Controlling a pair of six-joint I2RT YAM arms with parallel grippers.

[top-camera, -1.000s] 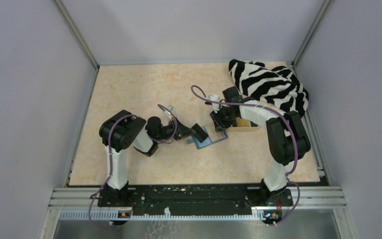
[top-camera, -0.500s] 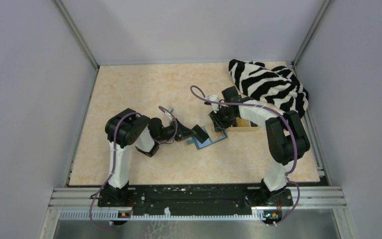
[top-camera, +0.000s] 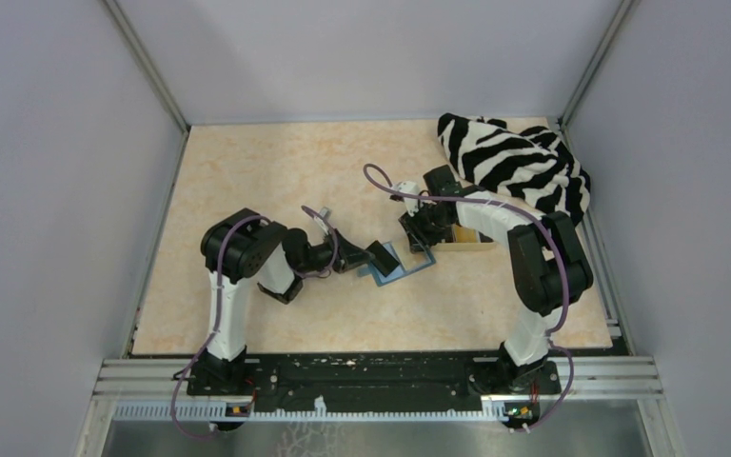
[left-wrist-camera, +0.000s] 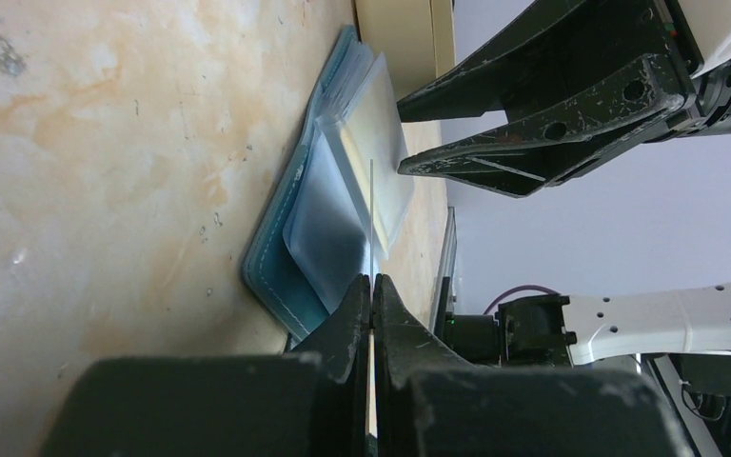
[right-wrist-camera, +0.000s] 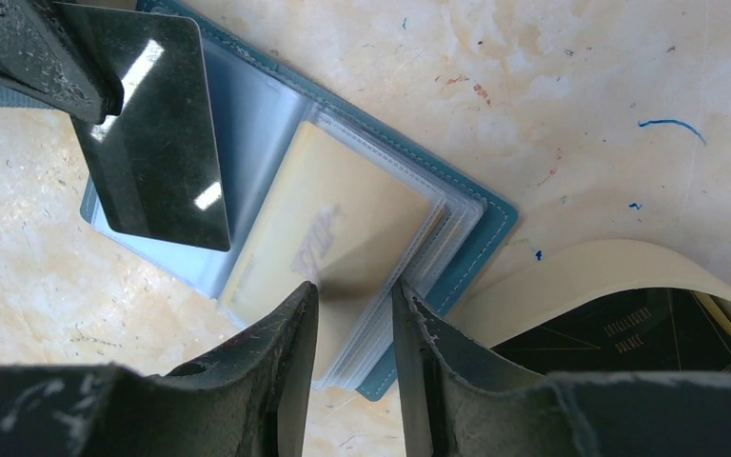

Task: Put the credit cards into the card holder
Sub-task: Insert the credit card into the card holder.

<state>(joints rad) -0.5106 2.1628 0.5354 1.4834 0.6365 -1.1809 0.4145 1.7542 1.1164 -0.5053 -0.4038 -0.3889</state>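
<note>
Top view first: the teal card holder (top-camera: 405,268) lies open on the counter (top-camera: 247,171), roughly midway between the two arms. A tan tray (top-camera: 476,244) sits just beside it on the right, and a zebra-striped cloth (top-camera: 519,162) is bunched in the far right corner. The left hand (top-camera: 373,255) comes in low from the left, carrying a black card (top-camera: 382,254) to the holder's left edge. The right hand (top-camera: 423,238) stands over the holder's other side.

Left wrist view: the left hand's jaws are together, clamped on the black card (left-wrist-camera: 372,219), which shows edge-on as a thin line. It's lined up with the clear sleeves (left-wrist-camera: 328,224) of the holder (left-wrist-camera: 271,271), so I'd say it's gripped by one end to leave the free end for sliding into a pocket. The right hand (left-wrist-camera: 419,133) hangs just above the sleeves, jaws apart, nothing between them.

Right wrist view: the right hand (right-wrist-camera: 352,314) has its jaws a little apart right at the edge of the sleeve stack — probably there to pin or fan the pages so a pocket stays reachable. Can't tell if it actually touches. An orange-gold card (right-wrist-camera: 333,228) already sits in a sleeve. The black card (right-wrist-camera: 152,143) hovers over the holder's left page, not in yet. The tray holds another dark card (right-wrist-camera: 628,338) — so more to do.
</note>
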